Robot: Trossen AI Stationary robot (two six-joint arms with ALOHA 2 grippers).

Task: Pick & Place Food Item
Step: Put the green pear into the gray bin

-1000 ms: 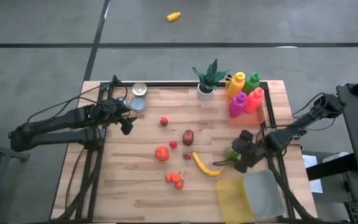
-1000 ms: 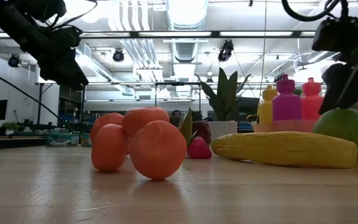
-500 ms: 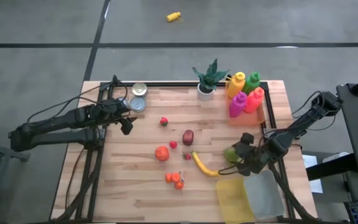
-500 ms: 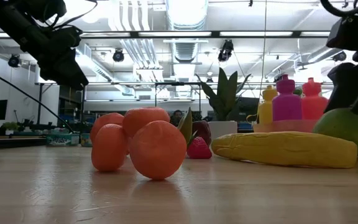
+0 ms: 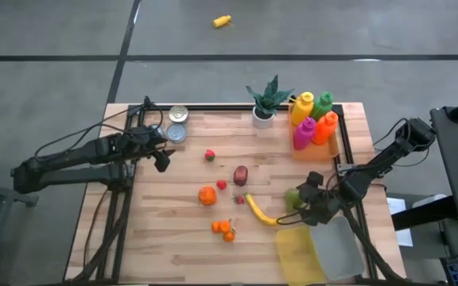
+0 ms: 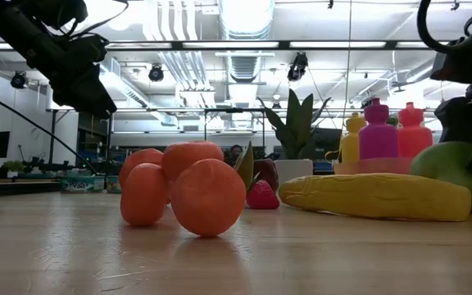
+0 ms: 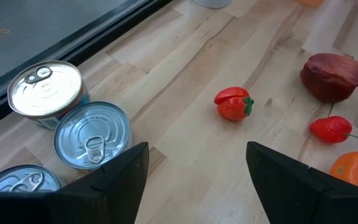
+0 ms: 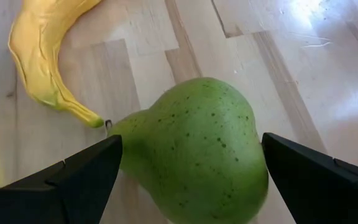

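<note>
Green speckled plastic pear (image 8: 197, 149) lies dead ahead between the right gripper's (image 8: 188, 171) wide-open fingers, its neck pointing toward the yellow banana (image 8: 45, 59); nothing is held.

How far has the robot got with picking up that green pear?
Nothing looks placed yet: the clear tray by the table's right front corner shows no food in it. In hand: the right hand is down at the green pear, its open fingers on either side, not closed on it. Left to do: grip, lift and place it. The left hand waits open near the cans.
</note>
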